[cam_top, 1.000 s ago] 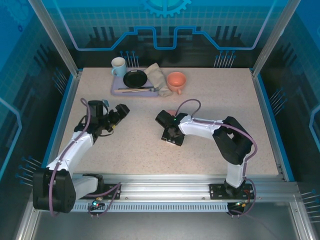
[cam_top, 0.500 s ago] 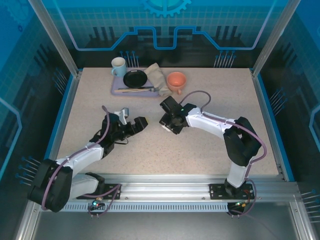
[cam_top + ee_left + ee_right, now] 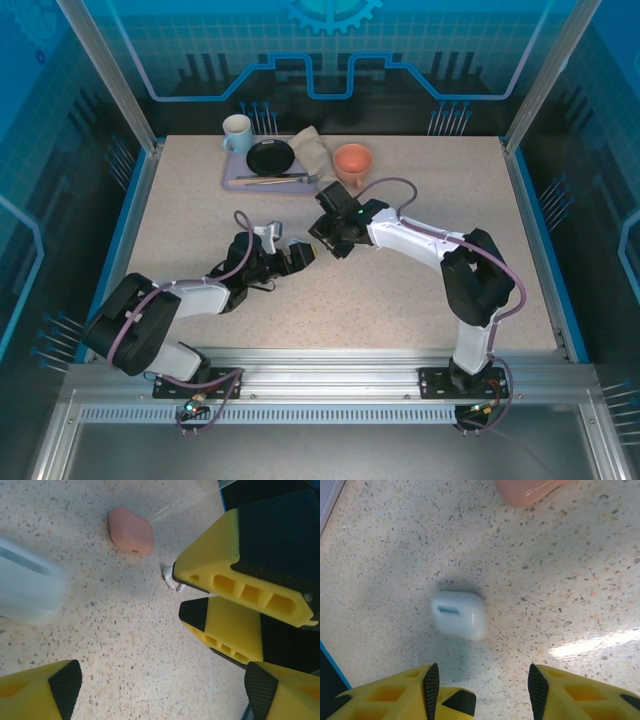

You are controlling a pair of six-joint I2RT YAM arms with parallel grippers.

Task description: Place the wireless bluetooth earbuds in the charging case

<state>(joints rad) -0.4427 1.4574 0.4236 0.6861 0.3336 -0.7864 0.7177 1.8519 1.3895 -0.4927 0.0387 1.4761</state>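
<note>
Two white earbuds [image 3: 170, 577] lie together on the speckled table, just below a shut salmon-pink charging case [image 3: 131, 531]. A shut white charging case [image 3: 459, 615] lies flat a little ahead of my right gripper [image 3: 484, 692], which is open with bare table between its fingers. The pink case's edge [image 3: 527, 490] shows beyond it. My left gripper [image 3: 165, 690] is open over bare table, close beside the right gripper's yellow fingers [image 3: 240, 580], which partly cover the earbuds. In the top view the left gripper [image 3: 297, 257] and right gripper [image 3: 325, 240] nearly meet mid-table.
A lavender tray [image 3: 232, 180] at the back holds a mug [image 3: 237, 132], a black plate [image 3: 269, 157] and a cloth [image 3: 312, 152]. An orange cup [image 3: 352, 160] stands beside it. Open tabletop lies to the right and near the front.
My left arm swung right and nearer, into the table's middle. My right gripper moved away from the front toward the back left. Both pairs of jaws narrowed somewhat.
</note>
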